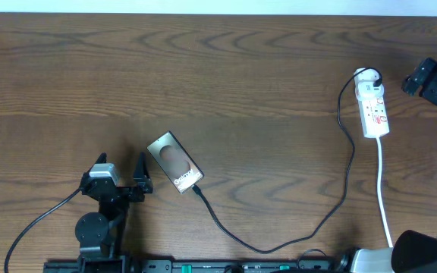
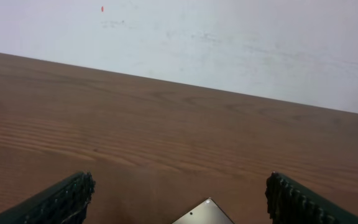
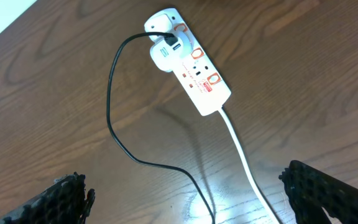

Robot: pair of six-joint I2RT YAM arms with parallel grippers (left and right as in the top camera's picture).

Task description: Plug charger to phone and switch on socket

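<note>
Hovering over the wooden table (image 1: 218,68), I have both pairs of jaws spread wide with nothing between them.

My left gripper (image 1: 122,162) is held well above the near side of the table, just beside the phone (image 1: 175,162) and to its left, not touching it. The phone lies flat and askew, its pale lettering toward the near end. From my left wrist, only one corner of it (image 2: 205,213) shows at the bottom edge, between my fingers (image 2: 61,200).

My right gripper (image 3: 191,199) is up by the far right edge, near the socket (image 1: 372,108) and apart from it. From that wrist the socket (image 3: 191,59) lies diagonally ahead, red marks on its face, its white cord (image 3: 241,155) trailing toward me.

The charger (image 1: 309,227) runs from a white adapter at the socket's far end, curves down across the table and ends at the phone's near edge. Its tip meets the phone there; I cannot tell whether it is fully seated, nor how the socket's switch stands.
</note>
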